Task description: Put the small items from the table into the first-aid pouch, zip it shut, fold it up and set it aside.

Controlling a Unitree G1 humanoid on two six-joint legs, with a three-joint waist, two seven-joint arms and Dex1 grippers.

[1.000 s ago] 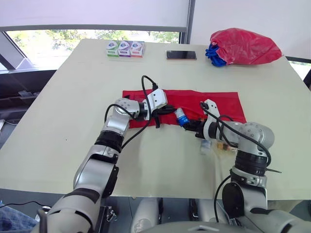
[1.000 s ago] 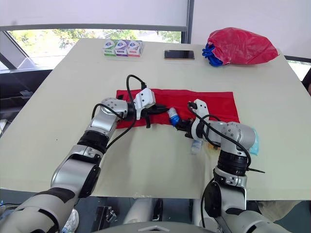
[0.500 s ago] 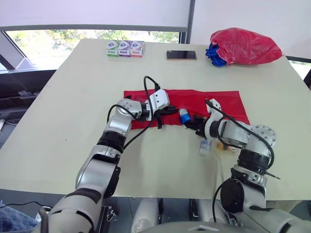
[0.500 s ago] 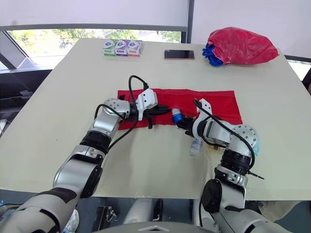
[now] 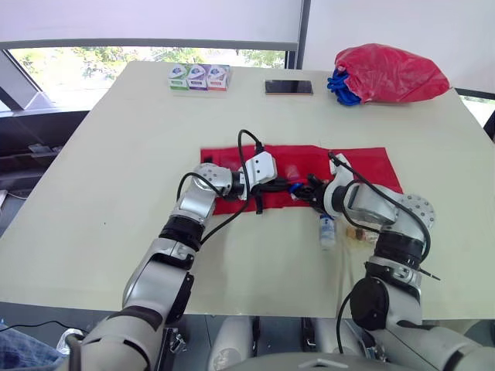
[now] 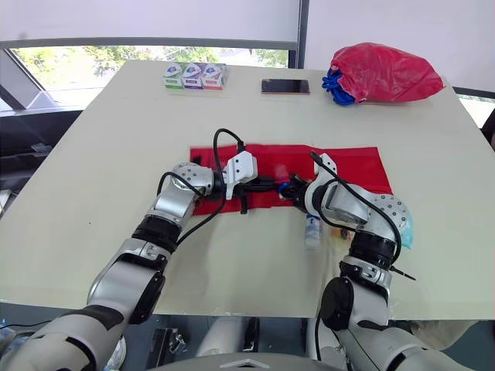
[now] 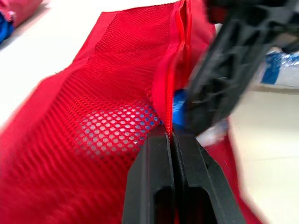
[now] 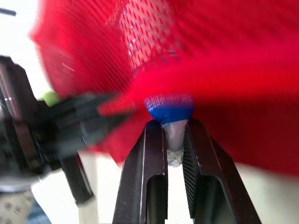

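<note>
The red mesh first-aid pouch (image 5: 356, 162) lies flat across the middle of the table. My left gripper (image 5: 278, 186) is shut on the pouch's zipper edge (image 7: 169, 100) and lifts it off the table. My right gripper (image 8: 175, 128) faces it from the right, shut on a small white vial with a blue cap (image 8: 169, 106). The cap sits at the raised red edge, at the mouth of the opening. A second small vial (image 5: 326, 230) lies on the table beside my right forearm, with another small packet (image 5: 357, 235) next to it.
A red plastic bag (image 5: 390, 73) with something blue showing at its side sits at the far right. A phone (image 5: 288, 87) and three small boxes (image 5: 199, 77) lie along the far edge. Bare tabletop (image 5: 116, 193) stretches to the left of the pouch.
My left gripper has pulled the pouch edge to the right, shifting the pouch slightly. My right gripper has brought the blue-capped vial up to the lifted opening, and the two grippers now nearly meet.
</note>
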